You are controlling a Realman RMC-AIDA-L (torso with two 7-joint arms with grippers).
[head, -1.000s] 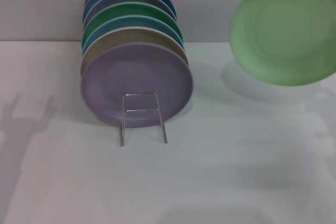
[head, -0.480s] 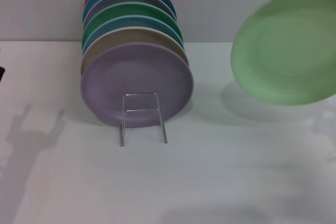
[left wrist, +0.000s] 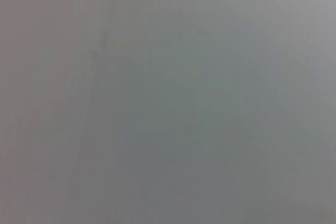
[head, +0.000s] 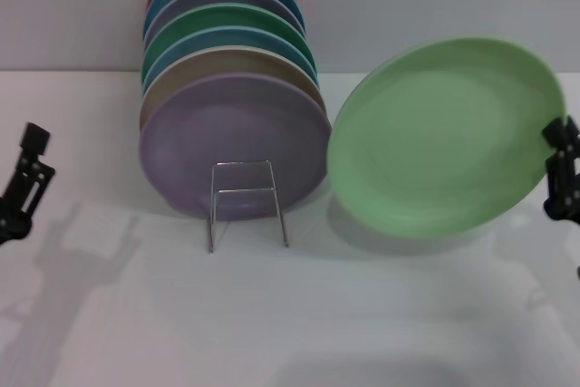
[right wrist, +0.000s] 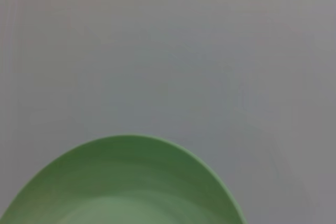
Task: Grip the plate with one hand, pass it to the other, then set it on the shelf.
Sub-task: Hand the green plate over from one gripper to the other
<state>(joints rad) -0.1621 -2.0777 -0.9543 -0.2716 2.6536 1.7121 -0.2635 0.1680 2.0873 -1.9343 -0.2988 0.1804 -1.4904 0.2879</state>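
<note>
The jaws of the right gripper (head: 560, 169) grip the far-right edge of the light green plate (head: 449, 136), holding it tilted above the white worktop (head: 381, 305) just right of the wire shelf (head: 245, 201), while the left gripper (head: 23, 183), whose jaws' opening I cannot tell, hangs at far left.

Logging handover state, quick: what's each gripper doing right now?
Left gripper: at the table's left edge, holding nothing, looks open.
Right gripper: shut on the plate at its right rim.

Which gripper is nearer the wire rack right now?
Left. The left gripper sits at the left edge, nothing between it and the wire rack. The right gripper holds the mint plate at the far right edge.
</note>
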